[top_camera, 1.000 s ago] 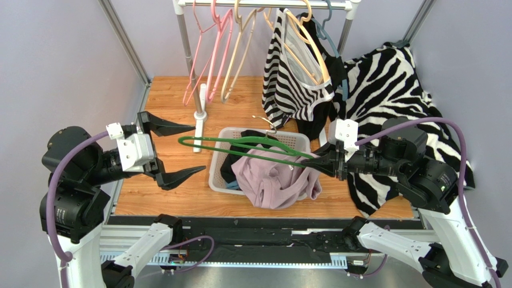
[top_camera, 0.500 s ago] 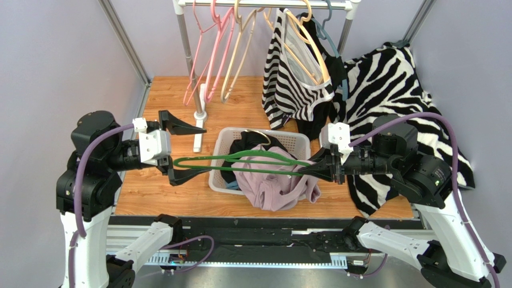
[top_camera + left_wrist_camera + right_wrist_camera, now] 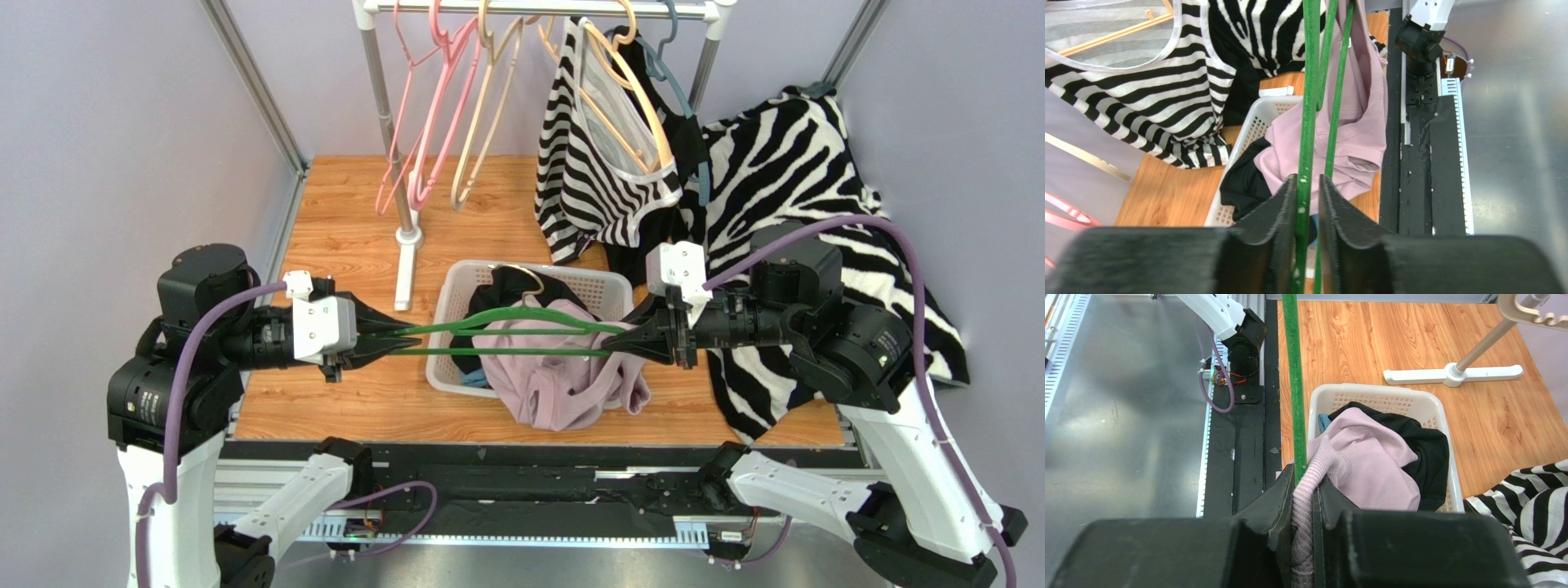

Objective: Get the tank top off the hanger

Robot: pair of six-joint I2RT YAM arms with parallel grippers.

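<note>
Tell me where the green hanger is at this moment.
In the top view the green hanger stretches across over the white basket, gripped at its ends by the left gripper and right gripper, with the pink tank top hanging from it.

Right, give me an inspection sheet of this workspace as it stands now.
Surface: wooden table, bare boards left of the basket.
Job's things: green hanger held level over the white basket; pink tank top hangs from its right end, over the basket's front rim.
Clutter: black clothing in the basket; clothes rack with empty hangers and a zebra top; zebra cloth at right.
Grippers: left gripper shut on the hanger's left end; right gripper shut on the hanger's right end and the tank top's strap.
Cables: purple cables loop along each arm, clear of the hanger.
Surroundings: grey walls, metal frame posts.
</note>
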